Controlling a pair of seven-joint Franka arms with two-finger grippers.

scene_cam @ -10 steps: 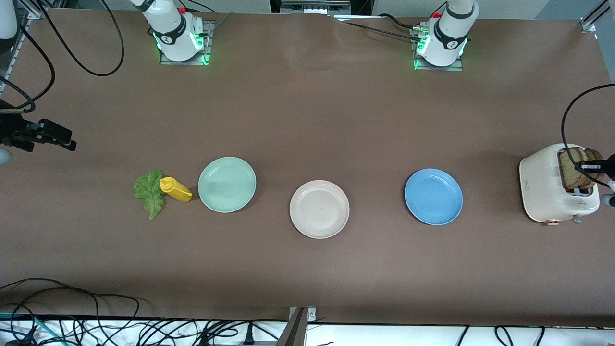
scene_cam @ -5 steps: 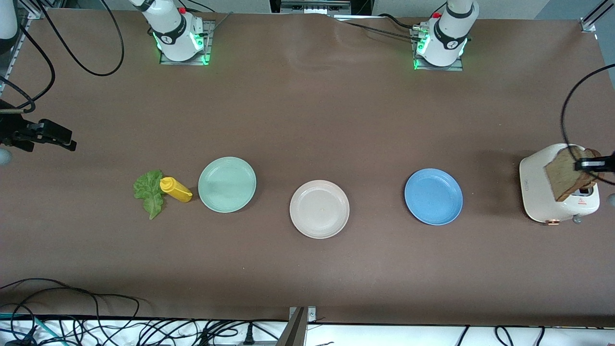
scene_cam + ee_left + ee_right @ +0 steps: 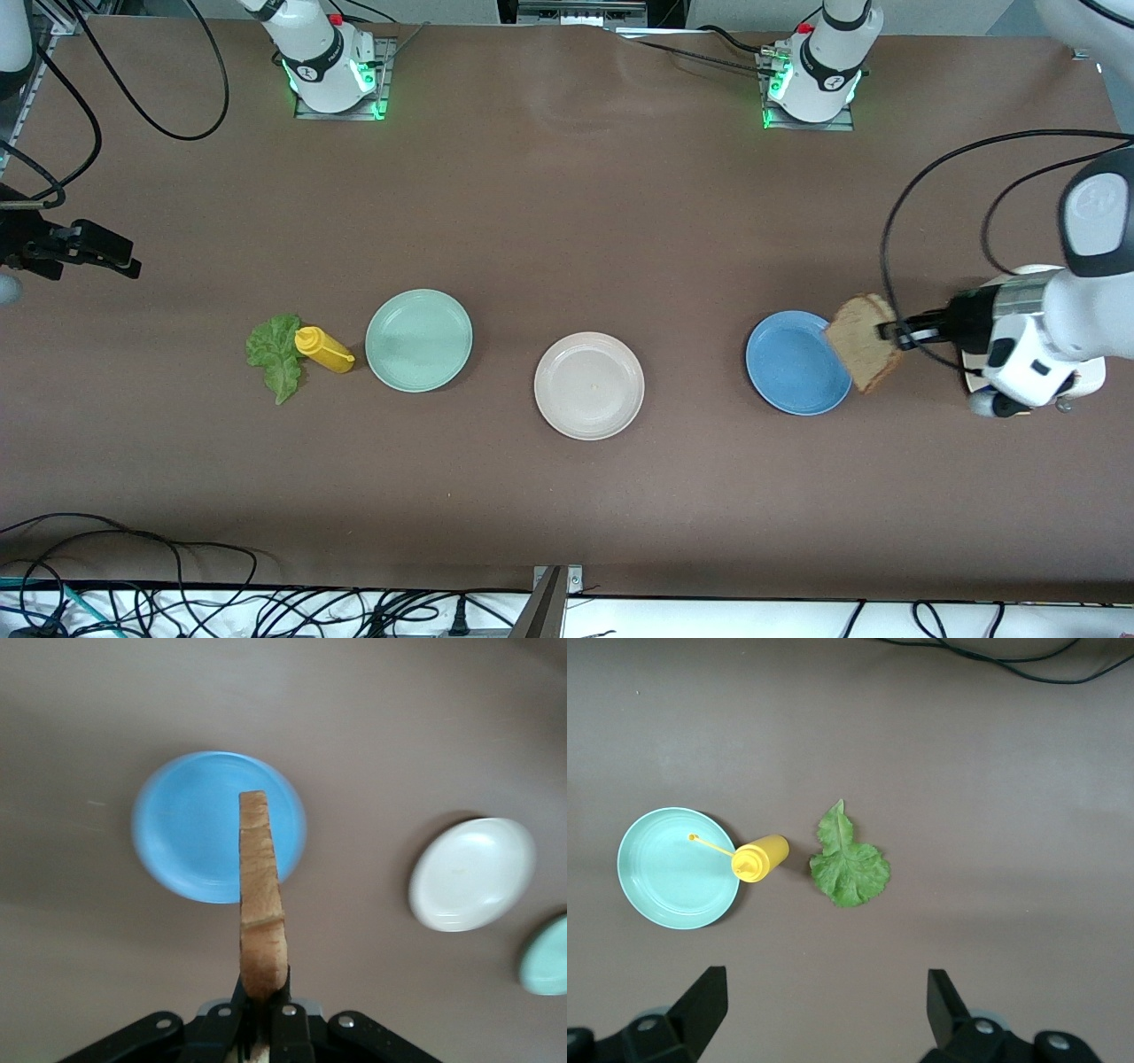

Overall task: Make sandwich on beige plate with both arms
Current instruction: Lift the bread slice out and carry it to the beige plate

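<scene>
The left gripper (image 3: 889,332) pinches one brown speckled bread slice (image 3: 864,342) by its crust and holds it in the air, upright on its edge, over the rim of the round blue plate (image 3: 793,363) at the side toward the left arm's end of the table. In the left wrist view the slice (image 3: 260,904) stands thin between the black fingers (image 3: 285,1014), with the blue plate (image 3: 186,828) under its tip. Just under the left arm a white toaster (image 3: 1085,372) is mostly hidden; I cannot tell if another slice is in it.

The round pale beige plate (image 3: 589,385) lies bare in the middle of the table, a little nearer to the front camera than the other two plates. Wide brown table (image 3: 567,221) is open between the plates.

The right gripper (image 3: 824,1010) waits with its fingers spread wide, high over the ruffled green lettuce leaf (image 3: 275,354). The leaf is close to the yellow squeeze bottle (image 3: 324,349), which stands upright just beside the round mint-green plate (image 3: 418,339).
</scene>
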